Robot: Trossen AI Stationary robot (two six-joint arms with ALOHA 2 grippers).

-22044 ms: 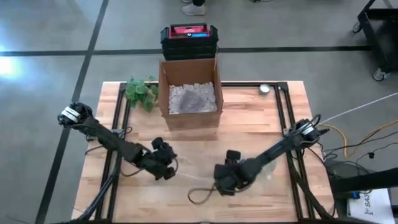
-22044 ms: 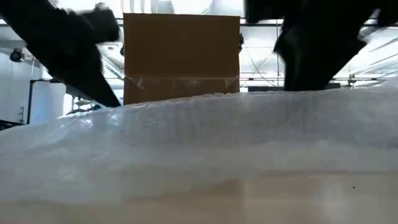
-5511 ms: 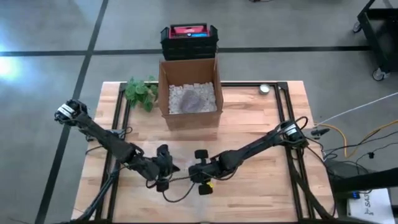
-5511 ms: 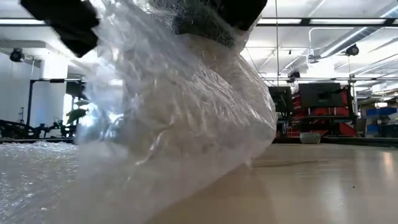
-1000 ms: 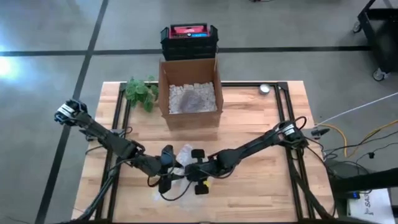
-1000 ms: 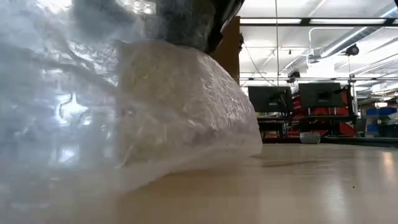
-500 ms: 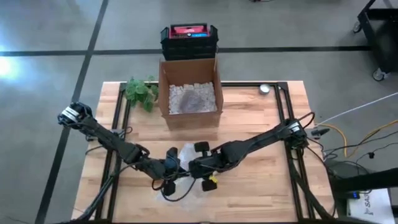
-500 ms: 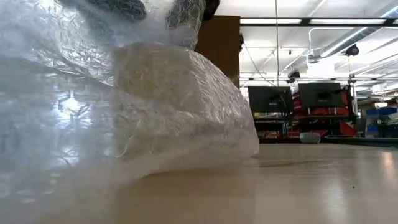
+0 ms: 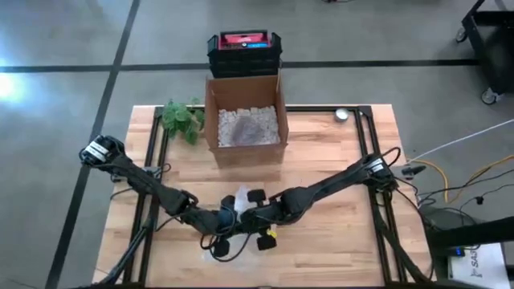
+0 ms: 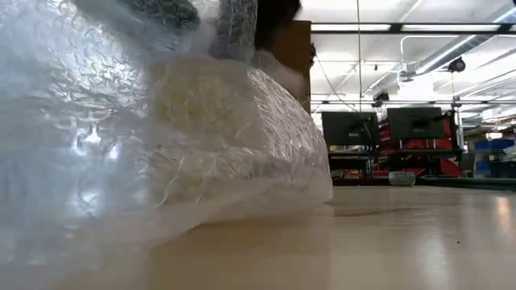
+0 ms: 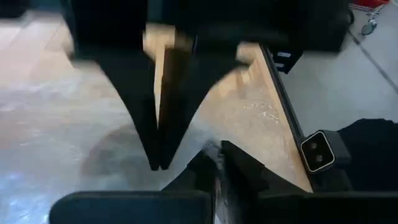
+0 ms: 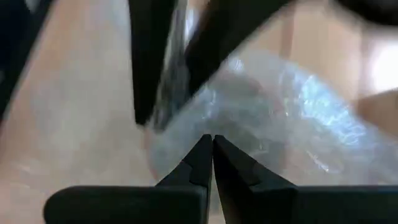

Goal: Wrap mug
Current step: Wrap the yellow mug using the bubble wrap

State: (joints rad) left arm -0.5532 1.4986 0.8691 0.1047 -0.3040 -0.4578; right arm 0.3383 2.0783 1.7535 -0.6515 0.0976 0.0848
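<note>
Both grippers have closed in together near the bench's front edge: the left gripper (image 9: 227, 218) and right gripper (image 9: 245, 215) now nearly touch, the left pinched shut on the wrap (image 10: 105, 153) (mug (image 10: 214, 133) bundled inside), the right shut but empty, so the fold looks nearly done

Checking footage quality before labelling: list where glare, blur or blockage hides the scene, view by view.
Low view: glinting bubble wrap fills the left, veiling the mug; the room behind stays readable. Right wrist view: soft and smeared, bright glare on the wrap. Left wrist view: dark blurred fingers block the middle. High view: evenly lit.
</note>
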